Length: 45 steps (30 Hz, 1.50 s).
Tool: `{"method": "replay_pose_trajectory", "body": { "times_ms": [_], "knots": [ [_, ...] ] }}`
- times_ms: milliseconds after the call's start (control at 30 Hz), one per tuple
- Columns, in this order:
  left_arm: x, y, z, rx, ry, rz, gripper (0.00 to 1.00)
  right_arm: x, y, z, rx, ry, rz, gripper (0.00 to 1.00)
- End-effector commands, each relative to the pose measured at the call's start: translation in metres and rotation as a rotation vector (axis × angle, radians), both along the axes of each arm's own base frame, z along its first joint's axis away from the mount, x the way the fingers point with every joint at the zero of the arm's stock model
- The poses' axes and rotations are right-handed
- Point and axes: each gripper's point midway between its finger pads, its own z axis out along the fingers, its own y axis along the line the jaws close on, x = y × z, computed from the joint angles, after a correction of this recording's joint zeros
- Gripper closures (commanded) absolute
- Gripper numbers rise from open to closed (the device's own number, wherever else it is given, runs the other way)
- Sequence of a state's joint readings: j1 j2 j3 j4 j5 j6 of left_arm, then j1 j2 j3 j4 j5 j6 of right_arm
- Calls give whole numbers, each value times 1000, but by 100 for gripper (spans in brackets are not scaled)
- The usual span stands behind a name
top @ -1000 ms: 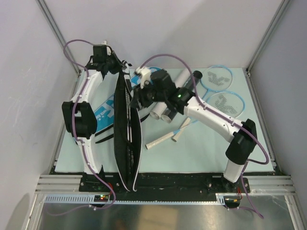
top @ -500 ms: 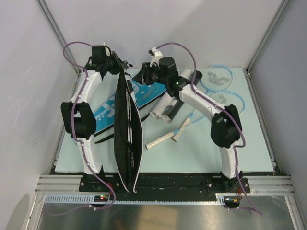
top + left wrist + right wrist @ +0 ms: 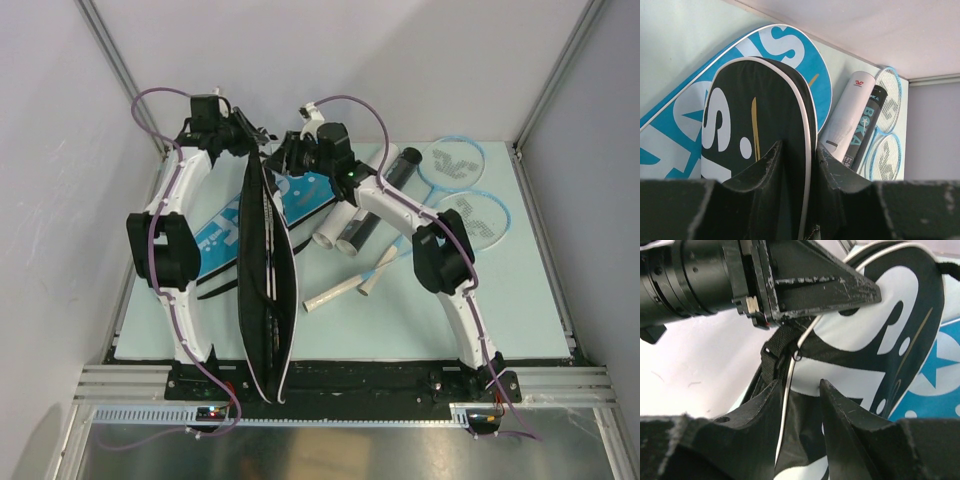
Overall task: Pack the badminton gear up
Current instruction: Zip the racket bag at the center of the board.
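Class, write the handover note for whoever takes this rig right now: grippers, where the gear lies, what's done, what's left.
Grippers: left gripper and right gripper both open, jaws astride the black cover's far rim.
The black cover stands on edge, mouth gaping, across the flat blue cover.
Loose on the mat: white tube, black tube, two rackets.
Done: black cover open. Left: pack rackets and tubes, close covers.

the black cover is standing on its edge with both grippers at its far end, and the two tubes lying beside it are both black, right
Only one is: the white tube lies next to the black tube, as the left wrist view shows. The rest holds: the black cover stands on its edge, with the left gripper and right gripper at its far end.
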<state>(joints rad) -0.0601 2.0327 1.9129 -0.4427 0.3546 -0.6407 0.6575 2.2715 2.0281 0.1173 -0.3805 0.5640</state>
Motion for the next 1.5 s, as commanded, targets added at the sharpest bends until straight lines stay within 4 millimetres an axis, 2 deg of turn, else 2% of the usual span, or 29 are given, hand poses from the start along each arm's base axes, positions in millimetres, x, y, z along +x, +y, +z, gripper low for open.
{"method": "replay_pose_trajectory", "body": {
  "times_ms": [0,533,700,967,1033,1100,1167,1267,1367,1467],
  "knots": [
    [-10,-7,36,-54,-44,-36,67,11,5,47,127,-82,1,59],
    [-10,-5,39,-51,-47,-23,67,29,14,37,168,-53,-20,65],
    [-11,-3,39,-49,-46,-16,66,28,16,36,183,-57,-6,75],
    [-14,-3,43,-65,-48,-27,64,29,22,29,193,-43,17,73],
    [-15,-4,42,-65,-45,-29,64,29,23,27,194,-38,18,77],
    [-14,-4,41,-66,-44,-29,65,28,24,27,193,-38,21,91],
    [-14,-4,40,-64,-44,-30,65,26,24,29,196,-40,27,98],
    [-13,-1,39,-50,-47,-25,65,22,20,26,191,-38,30,100],
    [-12,4,36,-30,-46,-8,65,12,11,36,207,-82,57,100],
    [-10,9,32,-26,-40,5,72,3,5,34,181,-106,72,100]
  ]
}}
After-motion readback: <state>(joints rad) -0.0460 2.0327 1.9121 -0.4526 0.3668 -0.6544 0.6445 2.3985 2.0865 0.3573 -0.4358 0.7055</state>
